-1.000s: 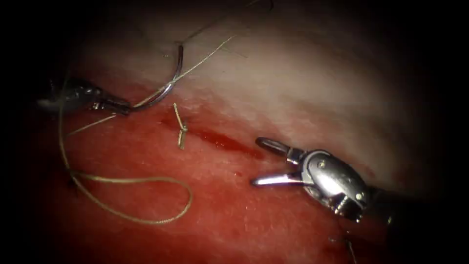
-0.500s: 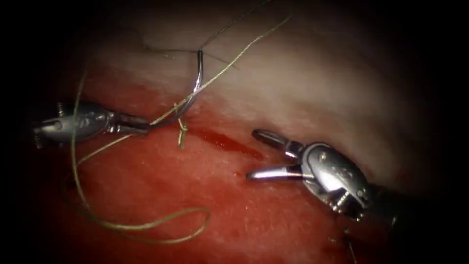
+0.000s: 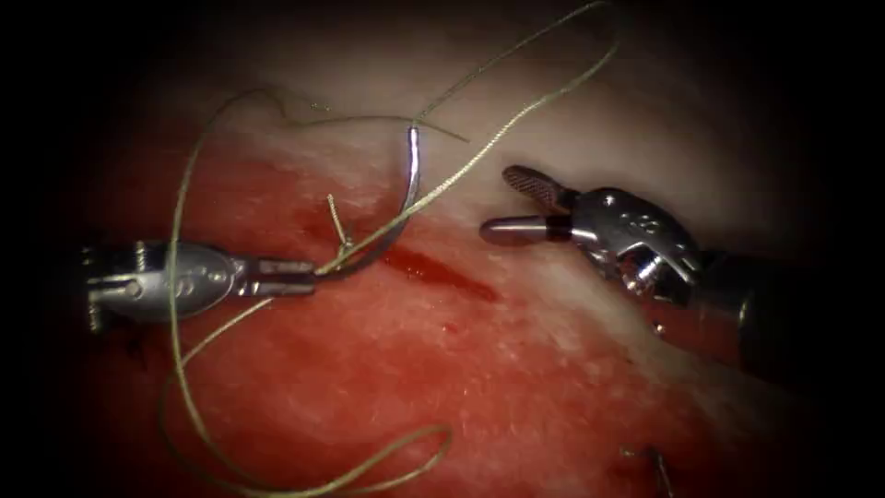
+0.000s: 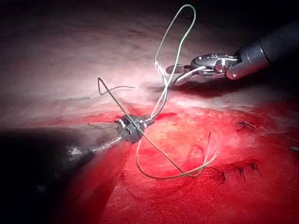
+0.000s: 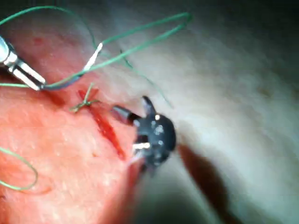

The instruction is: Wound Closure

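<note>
Steel-grey and curved, the needle (image 3: 398,214) is clamped near its pointed end in the left tool (image 3: 277,277), free of the tissue (image 3: 516,369) and now carried rightward over the cut (image 3: 433,270) beside the knotted stitch (image 3: 341,242), thread (image 3: 184,369) trailing in loops. The right tool (image 3: 516,205), jaws parted and holding nothing, has risen toward it, so the step looks like a hand-over, needing a grip well clear of the needle's point.

Red fluid (image 3: 433,269) lies in a dark streak; old dark stitches (image 4: 236,171) sit well apart from it.

curved needle (image 3: 392,226) lifted clear of tissue (image 3: 516,387)
</note>
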You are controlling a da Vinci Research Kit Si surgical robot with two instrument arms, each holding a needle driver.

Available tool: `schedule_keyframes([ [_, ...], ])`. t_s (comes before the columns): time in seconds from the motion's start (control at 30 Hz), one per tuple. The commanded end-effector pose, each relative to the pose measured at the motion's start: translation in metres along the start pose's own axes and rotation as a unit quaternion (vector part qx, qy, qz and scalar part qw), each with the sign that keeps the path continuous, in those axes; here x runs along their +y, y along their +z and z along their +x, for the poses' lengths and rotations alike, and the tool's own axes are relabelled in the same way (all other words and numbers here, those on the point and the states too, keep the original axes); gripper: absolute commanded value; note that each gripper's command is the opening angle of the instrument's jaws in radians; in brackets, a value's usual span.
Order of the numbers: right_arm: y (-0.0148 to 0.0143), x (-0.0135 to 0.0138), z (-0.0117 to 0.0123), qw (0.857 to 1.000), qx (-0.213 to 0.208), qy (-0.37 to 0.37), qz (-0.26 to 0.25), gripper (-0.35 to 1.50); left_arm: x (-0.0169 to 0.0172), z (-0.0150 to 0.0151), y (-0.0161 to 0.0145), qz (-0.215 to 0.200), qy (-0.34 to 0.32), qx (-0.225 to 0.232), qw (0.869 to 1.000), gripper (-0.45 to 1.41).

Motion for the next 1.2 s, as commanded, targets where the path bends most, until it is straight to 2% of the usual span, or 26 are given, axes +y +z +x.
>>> schedule_keyframes([
  [0.03, 0.0012, 0.0003, 0.0010, 1.000, 0.008, 0.009, 0.004, 0.91, 0.0000, -0.0003, 0.0011, 0.000, 0.000, 0.001, 1.000, -0.45],
  [0.43, 0.0013, -0.0032, 0.0050, 0.997, 0.050, 0.046, 0.039, 0.91, 0.0008, -0.0001, 0.0024, 0.005, 0.016, -0.002, 1.000, -0.45],
  [0.77, 0.0018, -0.0052, 0.0046, 0.991, 0.049, 0.110, 0.052, 0.89, 0.0008, -0.0001, 0.0027, 0.005, 0.028, -0.003, 1.000, -0.45],
  [1.07, 0.0022, -0.0063, 0.0029, 0.985, 0.043, 0.155, 0.066, 0.91, 0.0008, -0.0002, 0.0028, 0.005, 0.031, -0.003, 1.000, -0.45],
  [1.2, 0.0033, -0.0070, 0.0014, 0.984, 0.030, 0.162, 0.066, 0.91, 0.0008, -0.0001, 0.0028, 0.005, 0.031, -0.003, 1.000, -0.45],
])
